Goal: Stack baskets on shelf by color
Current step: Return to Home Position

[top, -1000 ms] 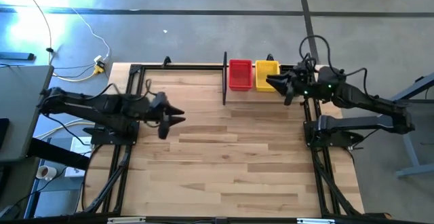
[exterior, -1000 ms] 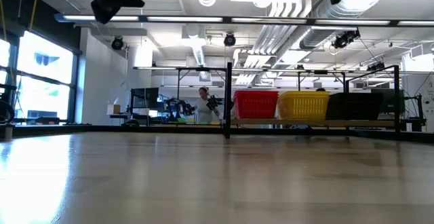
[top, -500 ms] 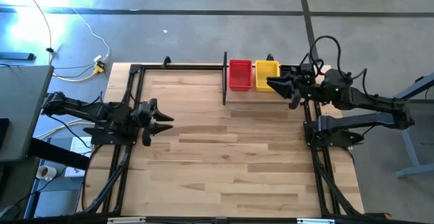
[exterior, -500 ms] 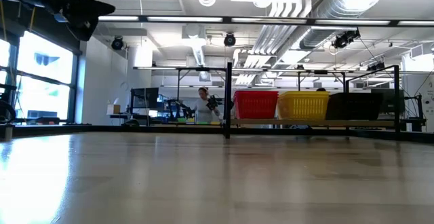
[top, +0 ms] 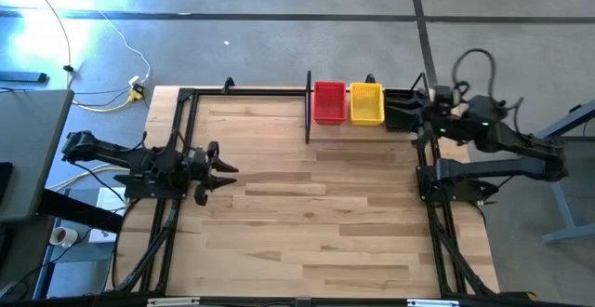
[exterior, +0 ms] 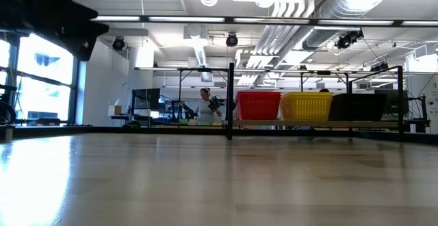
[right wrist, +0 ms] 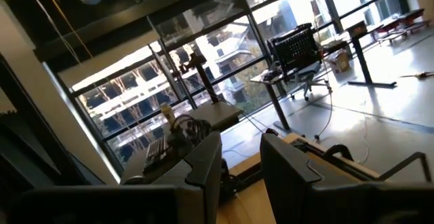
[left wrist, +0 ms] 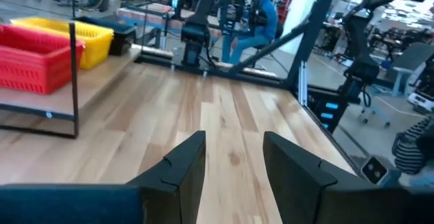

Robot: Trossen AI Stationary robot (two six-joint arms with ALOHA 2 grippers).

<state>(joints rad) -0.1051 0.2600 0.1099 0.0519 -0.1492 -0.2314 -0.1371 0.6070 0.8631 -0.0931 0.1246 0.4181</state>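
Left gripper (left wrist: 234, 142) is now withdrawn, well clear of the sorted baskets (exterior: 306, 105) on the shelf (exterior: 274, 124), and right gripper is still close to the black basket, both with jaws parted and empty; stacking appears complete.

The tabletop (top: 307, 214) is light wood in long planks, smooth, and in the low view it has a soft sheen that catches the ceiling lights. A black metal frame (top: 260, 90) runs along its far edge. The shelf (exterior: 301, 123) at the far right corner is a pale wooden board between thin black metal posts with a matt finish. On it, the red baskets (exterior: 258, 105) and yellow baskets (exterior: 306, 105) are perforated plastic with a slight gloss; the black baskets (exterior: 356, 107) look duller. The fingers (left wrist: 183, 166) of the left gripper (left wrist: 234, 146) look like dark, matt, smooth plastic, as do the fingers (right wrist: 203, 166) of the right gripper (right wrist: 241, 146). The floor (top: 279, 46) is grey, smooth and slightly shiny.
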